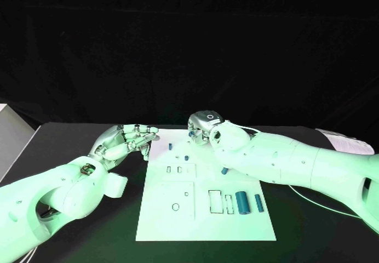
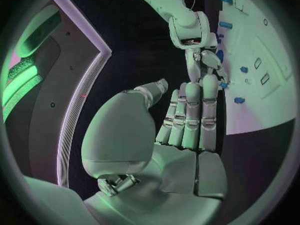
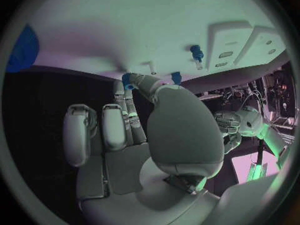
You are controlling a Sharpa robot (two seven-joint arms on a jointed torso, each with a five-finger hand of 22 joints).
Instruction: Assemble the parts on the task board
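My right hand [image 1: 207, 129] pinches a small blue part [image 3: 127, 80] over the task board's [image 1: 162, 219] far edge. My left hand [image 1: 126, 141] hovers beside the board, fingers nearly straight, holding nothing. I should open my right fingers and let go of the part.

It looked like a robotics lab or test cell. A black desk [image 1: 79, 137] stood against a wholly dark backdrop, with a white task board [image 1: 178, 219] laid out for trials. Cables [image 1: 312, 200] trailed across the desk, and the right wrist view showed wiring and equipment [image 3: 275, 92] beyond the board.
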